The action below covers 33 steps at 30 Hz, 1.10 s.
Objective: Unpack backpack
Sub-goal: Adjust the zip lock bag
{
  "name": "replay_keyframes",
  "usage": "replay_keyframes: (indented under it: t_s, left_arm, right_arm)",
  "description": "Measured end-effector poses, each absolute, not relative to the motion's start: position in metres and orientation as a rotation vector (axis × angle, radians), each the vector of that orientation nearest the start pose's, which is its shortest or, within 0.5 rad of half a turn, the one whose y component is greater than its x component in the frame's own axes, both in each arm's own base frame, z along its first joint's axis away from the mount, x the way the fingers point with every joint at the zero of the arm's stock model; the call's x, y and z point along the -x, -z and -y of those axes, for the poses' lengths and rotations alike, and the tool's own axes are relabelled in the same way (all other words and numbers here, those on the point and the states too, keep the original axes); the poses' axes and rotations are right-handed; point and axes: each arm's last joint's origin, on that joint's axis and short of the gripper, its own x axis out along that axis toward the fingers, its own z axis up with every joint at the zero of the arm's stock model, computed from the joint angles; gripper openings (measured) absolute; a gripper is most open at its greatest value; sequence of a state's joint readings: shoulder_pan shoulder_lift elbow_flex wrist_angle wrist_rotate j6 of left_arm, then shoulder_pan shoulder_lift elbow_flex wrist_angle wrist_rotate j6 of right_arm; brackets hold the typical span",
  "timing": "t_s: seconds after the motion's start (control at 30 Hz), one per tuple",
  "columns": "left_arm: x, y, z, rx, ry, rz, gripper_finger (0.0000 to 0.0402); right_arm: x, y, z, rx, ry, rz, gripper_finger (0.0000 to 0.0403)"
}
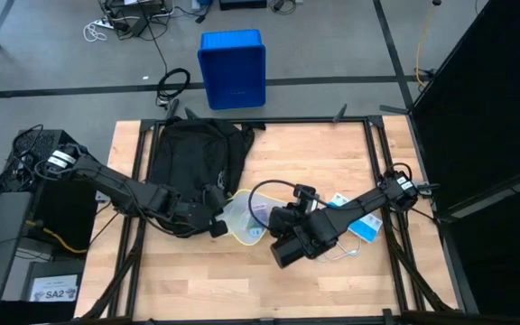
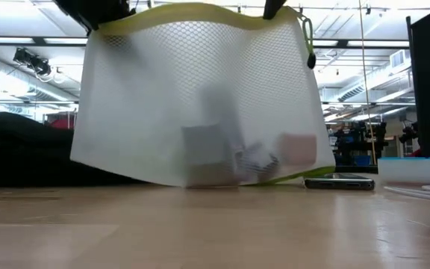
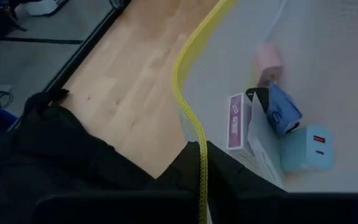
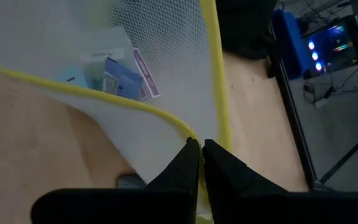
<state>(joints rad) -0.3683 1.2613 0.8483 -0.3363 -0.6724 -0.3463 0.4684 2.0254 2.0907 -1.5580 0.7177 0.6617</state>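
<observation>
A white mesh pouch [image 2: 200, 104] with a yellow-trimmed mouth hangs between my two grippers, near the table's middle. Small boxes, a blue charger [image 3: 306, 149] and a pink item lie in its bottom. My left gripper [image 3: 201, 193] is shut on the pouch's left top corner, my right gripper [image 4: 201, 152] on its right top corner. The black backpack [image 1: 197, 153] lies flat on the table at the far left, behind my left gripper. My left gripper pinches the pouch's yellow rim [image 3: 199, 168] between its two fingers, which slant down at it from the table's left. The pouch hangs below, its lower edge [image 2: 215, 183] on the table. My right gripper pinches the yellow rim [image 4: 194, 138] at the corner where two runs of trim meet. Its fingers slant down from the table's right. The mesh spreads out below the hold.
A dark phone [image 2: 340, 181] lies on the table right of the pouch. Blue-and-white packets [image 1: 364, 226] and a white cable [image 1: 273, 190] lie near my right arm. A blue crate [image 1: 233, 68] stands on the floor beyond the far edge.
</observation>
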Motion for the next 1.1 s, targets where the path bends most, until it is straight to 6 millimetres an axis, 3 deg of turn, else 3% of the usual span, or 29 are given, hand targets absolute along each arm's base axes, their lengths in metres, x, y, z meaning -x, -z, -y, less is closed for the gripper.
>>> replay_keyframes:
  t_s: [0.13,0.4,0.7,0.87,1.1]
  left_arm:
    - [-0.242,-0.238,0.075,-0.031,-0.381,-0.583,0.0]
    - [-0.242,-0.238,0.076,-0.029,-0.366,-0.582,0.0]
    - [-0.241,-0.237,0.078,-0.028,-0.348,-0.592,0.0]
    - [-0.241,-0.237,0.078,-0.031,-0.348,-0.596,0.0]
    - [-0.241,-0.237,0.078,-0.029,-0.348,-0.595,0.0]
  right_arm:
    - [-0.356,-0.323,-0.154,0.242,0.565,-1.071,0.0]
    - [-0.378,-0.287,-0.153,0.226,0.398,-1.091,0.0]
    - [-0.381,-0.273,-0.146,0.178,0.356,-1.063,0.0]
    - [-0.375,-0.258,-0.144,0.104,0.259,-0.987,0.0]
    - [-0.343,-0.253,-0.13,-0.018,0.192,-0.818,0.0]
